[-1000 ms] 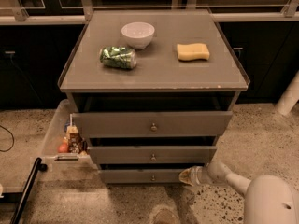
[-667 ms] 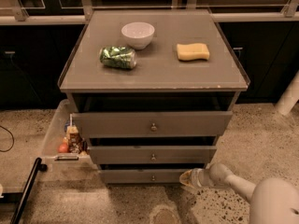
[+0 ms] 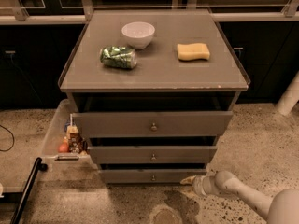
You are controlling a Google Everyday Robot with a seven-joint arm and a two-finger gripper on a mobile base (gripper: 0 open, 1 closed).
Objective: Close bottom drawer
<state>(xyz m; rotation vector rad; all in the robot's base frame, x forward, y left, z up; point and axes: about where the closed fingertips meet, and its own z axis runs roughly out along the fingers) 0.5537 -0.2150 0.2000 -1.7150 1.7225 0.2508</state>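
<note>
The bottom drawer is the slimmest grey-brown front at the foot of the cabinet, with a small round metal knob at its centre. It stands out less than the two drawers above it. My gripper is low near the floor at the drawer front's right end, right by it. The pale arm reaches in from the lower right.
The top drawer and the middle drawer stand pulled out. On the cabinet top lie a white bowl, a crumpled green can and a yellow sponge. A clear bin with small items sits at the left.
My gripper has stayed at the drawer front's right end, shifting slightly. The bottom drawer front looks about the same.
</note>
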